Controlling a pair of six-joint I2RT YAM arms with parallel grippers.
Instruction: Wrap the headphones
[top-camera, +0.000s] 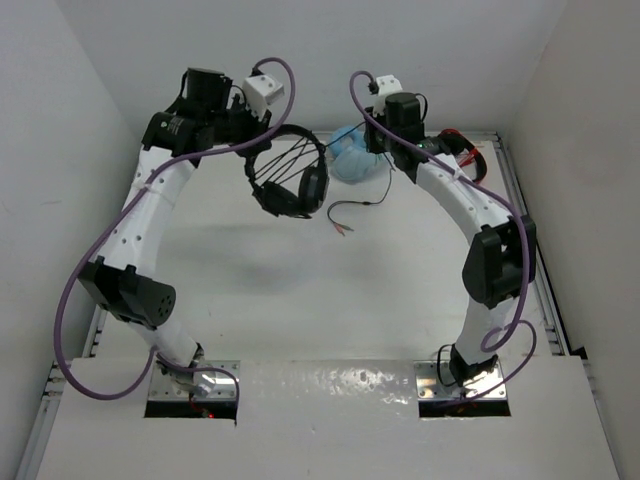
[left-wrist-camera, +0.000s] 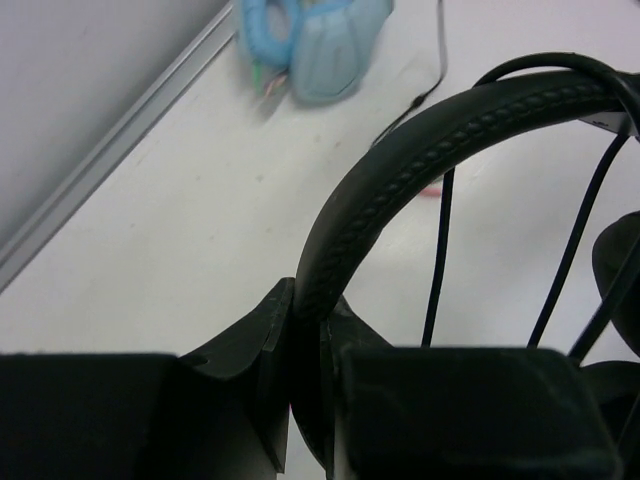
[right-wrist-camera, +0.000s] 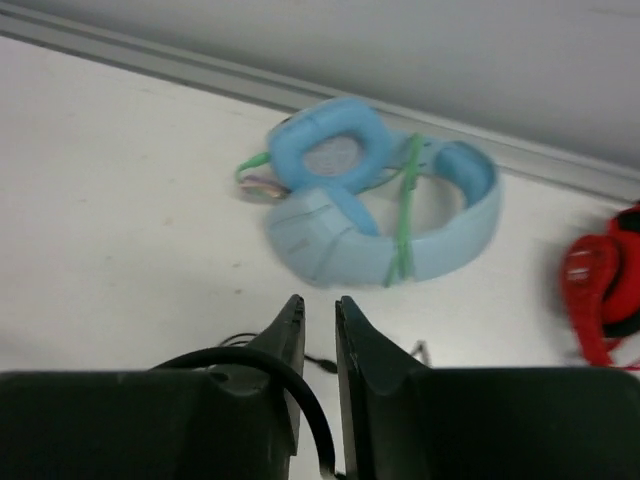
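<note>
The headphones (top-camera: 290, 180) are held above the table's (top-camera: 250, 300) 12 o'clock end. The left gripper (left-wrist-camera: 305, 305) is clamped on the headband, and the cable (left-wrist-camera: 440, 250) is strung across the band. At their 2 o'clock the right gripper (right-wrist-camera: 320, 310) is nearly closed beside the cable; I cannot tell if it grips it. Blue headphones (right-wrist-camera: 380, 200) and red headphones (right-wrist-camera: 600, 290) lie beyond.

My top camera looks down on the whole tabletop (top-camera: 300, 290); both wrist cameras sit high above it, sharing the light-blue headphones (right-wrist-camera: 320, 235).
</note>
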